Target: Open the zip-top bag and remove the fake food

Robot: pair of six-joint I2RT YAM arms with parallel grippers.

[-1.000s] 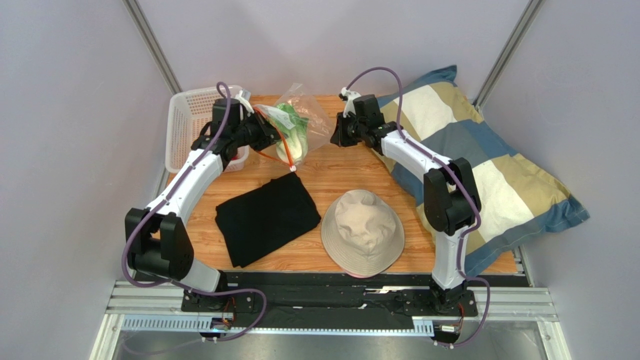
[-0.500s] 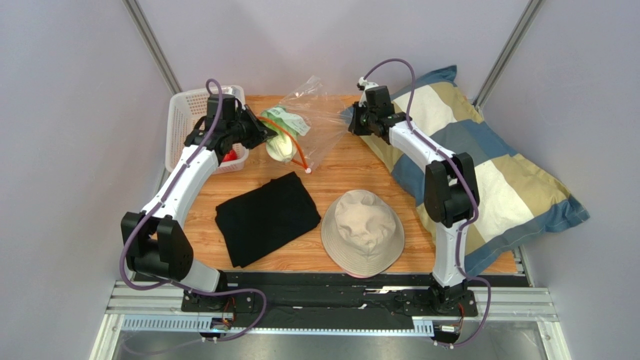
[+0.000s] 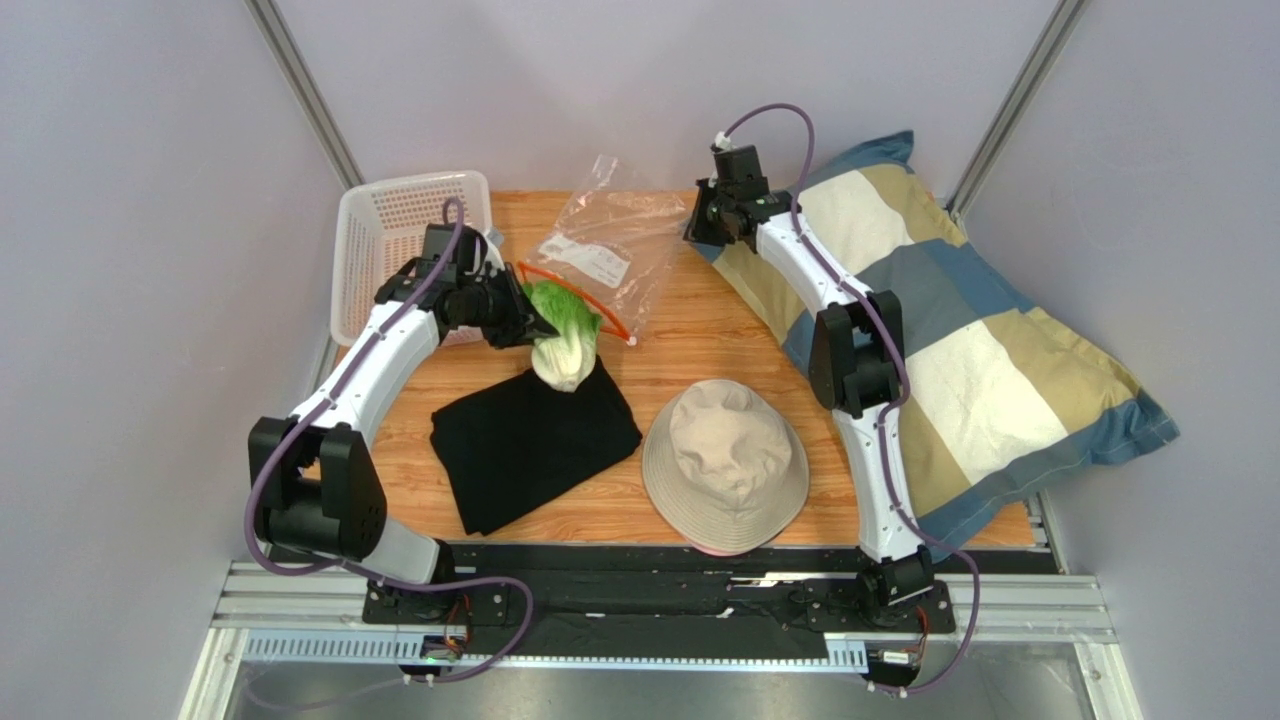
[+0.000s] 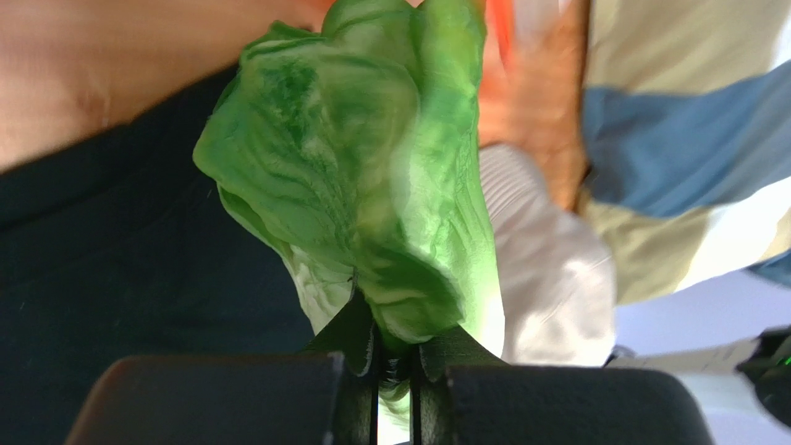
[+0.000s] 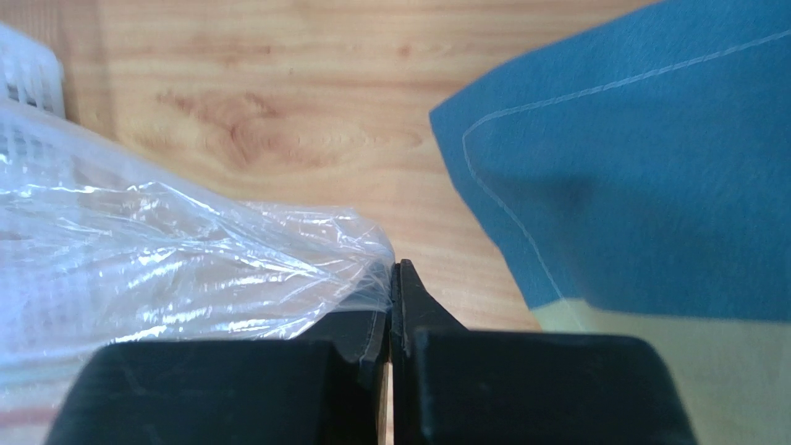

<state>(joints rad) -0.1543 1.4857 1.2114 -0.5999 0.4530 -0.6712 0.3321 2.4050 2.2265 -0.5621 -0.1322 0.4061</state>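
My left gripper (image 3: 526, 311) is shut on the fake food, a pale green-white cabbage (image 3: 561, 336), pinching its leafy end (image 4: 371, 185). The cabbage hangs outside the bag, above the far edge of a black cloth (image 3: 534, 435). The clear zip-top bag (image 3: 609, 248) lies slack behind it, its orange-red zip strip (image 3: 583, 300) toward the cabbage and a white label on top. At the bag's far right corner my right gripper (image 3: 700, 225) is shut on the plastic (image 5: 186, 269); its fingers (image 5: 408, 301) meet with film between them. I see no other fake food.
A white mesh basket (image 3: 394, 225) stands at the back left beside my left arm. A beige bucket hat (image 3: 726, 465) sits right of the black cloth. A blue, cream and tan pillow (image 3: 977, 345) covers the right side, close under my right arm.
My left gripper has drawn the cabbage out of the bag and moved it nearer, over the black cloth. The right gripper stayed shut on the bag corner; the bag now sags flatter.
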